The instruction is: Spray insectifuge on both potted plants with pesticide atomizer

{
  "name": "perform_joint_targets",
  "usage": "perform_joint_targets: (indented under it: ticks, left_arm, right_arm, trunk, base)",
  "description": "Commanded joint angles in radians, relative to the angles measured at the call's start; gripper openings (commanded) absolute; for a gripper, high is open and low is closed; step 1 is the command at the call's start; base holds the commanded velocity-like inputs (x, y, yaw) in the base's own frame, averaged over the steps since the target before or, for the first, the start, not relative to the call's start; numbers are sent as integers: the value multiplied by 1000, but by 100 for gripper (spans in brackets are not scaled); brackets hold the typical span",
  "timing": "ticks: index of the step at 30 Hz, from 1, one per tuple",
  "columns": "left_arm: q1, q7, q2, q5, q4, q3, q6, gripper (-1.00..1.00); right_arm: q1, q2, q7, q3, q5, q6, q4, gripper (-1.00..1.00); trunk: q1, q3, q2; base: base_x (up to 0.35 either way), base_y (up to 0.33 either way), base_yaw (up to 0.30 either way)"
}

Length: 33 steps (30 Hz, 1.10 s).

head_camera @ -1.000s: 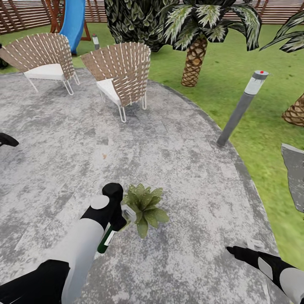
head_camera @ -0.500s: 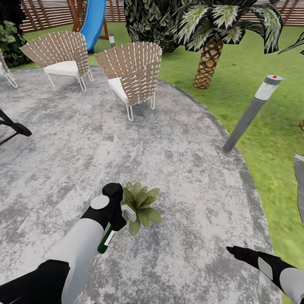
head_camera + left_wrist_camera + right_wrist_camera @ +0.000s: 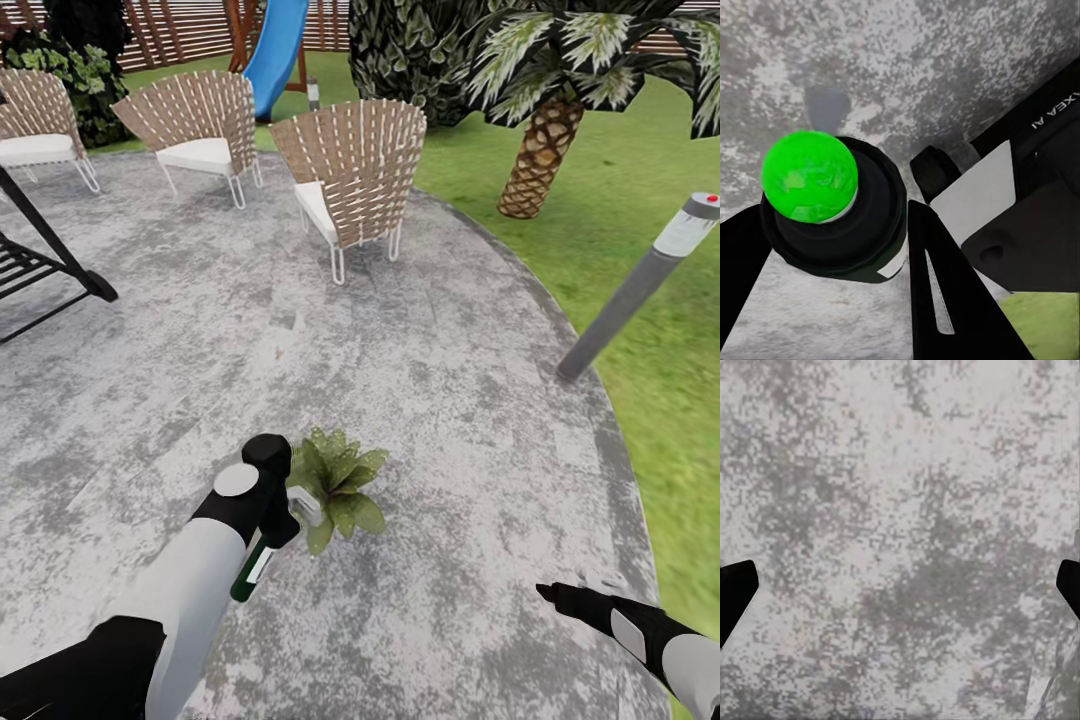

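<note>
Spreading across most of the head view was one round grey patio (image 3: 420, 350), and everything else can be placed from it. Green lawn (image 3: 640, 200) bordered its far and right-hand edges, with a brown slatted fence (image 3: 180, 30) beyond. One palm with a scaly trunk (image 3: 540, 160) stood on the grass just off the patio's far right rim, and one blue slide (image 3: 275, 50) rose behind the far edge. Three wicker chairs stood along the patio's far side: one at the far left (image 3: 35, 120), one in the middle (image 3: 195, 125) and one nearest (image 3: 355, 180). One dark folding frame (image 3: 50, 270) sat at the patio's left side. One grey lamp post (image 3: 640, 285) leaned up from the patio's right rim; a second, smaller one (image 3: 313, 92) showed behind the chairs.

One potted plant (image 3: 335, 485) sat near the patio's middle, a low rosette of green leaves. The left gripper (image 3: 285, 510) was clamped on one bottle (image 3: 255, 565), its dark-green body slanting below the fingers and its black top bearing a bright green knob. In the left wrist view the bottle (image 3: 832, 202) sat gripped between two black fingers (image 3: 945, 300). The right gripper (image 3: 550, 592) hung over bare paving near the patio's near-right part; in its wrist view the fingertips (image 3: 735, 589) stood wide apart, holding nothing.
</note>
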Motion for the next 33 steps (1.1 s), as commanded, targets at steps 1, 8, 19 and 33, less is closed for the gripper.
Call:
perform_joint_targets:
  ticks: [1,8,19,33]
  left_arm:
    - [3,-10,0,-10,0,-1,10,-100]
    - [11,-10,12,23,60,6,6,-100]
    - [28,-10,20,70,68,20,1,-100]
    - [137,558,19,482,76,20,-10,-100]
  right_arm:
    - [0,-1,2,7,-11,5,-2,100]
    - [0,-1,2,7,-11,5,-2,100]
    - [0,-1,2,7,-11,5,-2,100]
    - [0,-1,2,7,-10,5,-2,100]
  trunk:
    - [0,-1,0]
    - [0,-1,0]
    - [0,-1,0]
    - [0,-1,0]
  base:
    - [3,-5,252]
    - [0,-1,252]
    - [0,0,118]
    - [0,0,0]
